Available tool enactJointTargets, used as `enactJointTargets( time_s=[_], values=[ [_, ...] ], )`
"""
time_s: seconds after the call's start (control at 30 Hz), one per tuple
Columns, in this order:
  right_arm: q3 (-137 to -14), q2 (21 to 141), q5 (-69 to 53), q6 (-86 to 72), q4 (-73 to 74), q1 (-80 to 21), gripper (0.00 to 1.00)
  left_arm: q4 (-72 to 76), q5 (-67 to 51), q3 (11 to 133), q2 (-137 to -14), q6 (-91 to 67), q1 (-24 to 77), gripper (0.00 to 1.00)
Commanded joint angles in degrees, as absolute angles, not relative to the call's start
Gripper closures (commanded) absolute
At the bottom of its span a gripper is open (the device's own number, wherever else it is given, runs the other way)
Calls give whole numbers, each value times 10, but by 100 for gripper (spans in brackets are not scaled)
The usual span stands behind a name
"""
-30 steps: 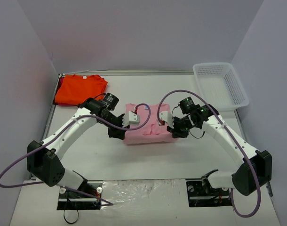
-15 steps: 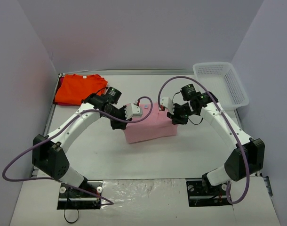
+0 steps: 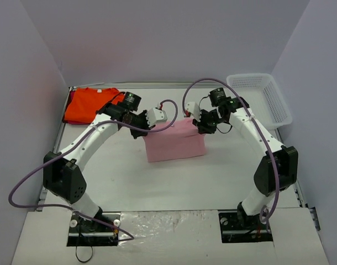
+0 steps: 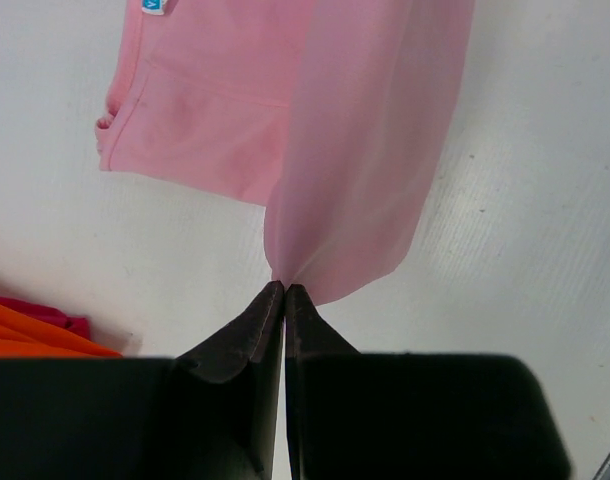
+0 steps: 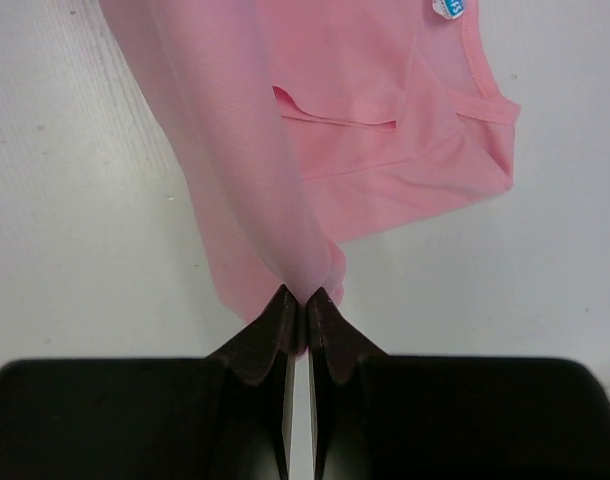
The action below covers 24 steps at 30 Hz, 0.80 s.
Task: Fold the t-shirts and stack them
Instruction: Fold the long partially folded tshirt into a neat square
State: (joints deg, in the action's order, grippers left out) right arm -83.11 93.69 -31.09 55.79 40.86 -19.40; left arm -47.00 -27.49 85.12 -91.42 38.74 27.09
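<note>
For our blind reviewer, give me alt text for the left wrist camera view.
The left end effector is shut on an edge of the pink t-shirt, which stretches away over the white table. An orange t-shirt peeks in at lower left.

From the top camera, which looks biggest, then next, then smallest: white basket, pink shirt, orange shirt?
Largest: white basket.
Then pink shirt and orange shirt, too alike to rank; the left arm hides part of the orange one.
</note>
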Motion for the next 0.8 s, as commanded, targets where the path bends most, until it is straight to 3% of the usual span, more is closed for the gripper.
enactJointTargets(
  time_s=[0.0,0.77],
  values=[
    [-868,967,-320,560,399,-187,100,-447,-258,878,-926,382,261,98],
    [-1085,1247,-317,578,387,-130,100,-414,-229,1054,-1167,398,221,97]
  ],
)
